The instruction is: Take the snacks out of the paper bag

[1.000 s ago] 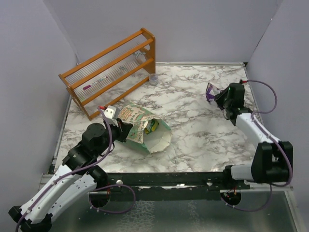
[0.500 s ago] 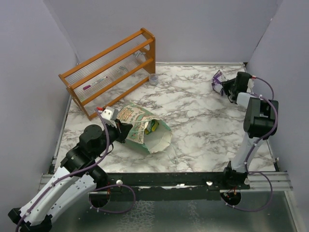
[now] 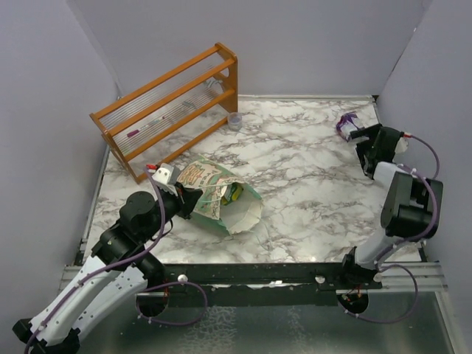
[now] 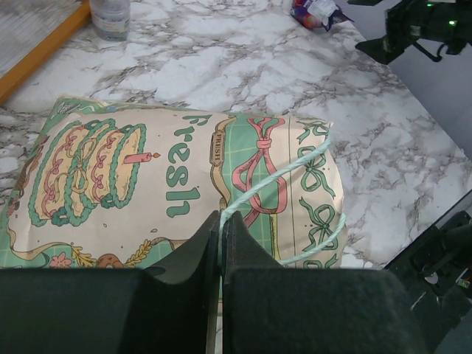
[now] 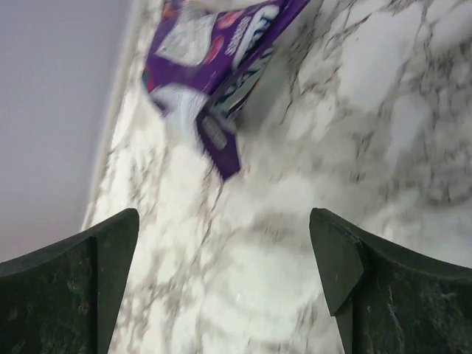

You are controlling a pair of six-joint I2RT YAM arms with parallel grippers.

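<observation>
My right claw has just let go and gapes wide. The purple snack packet now lies in the worktop's far right corner. Left claw pinches the paper bag, which I judge isn't empty.

I am looking at a purple packet showing at the top, over the marble table (everything is blurring, so its print is unreadable). My right gripper is standing wide apart, bare marble between its dark fingers. A pale wall is bordering the left.
</observation>
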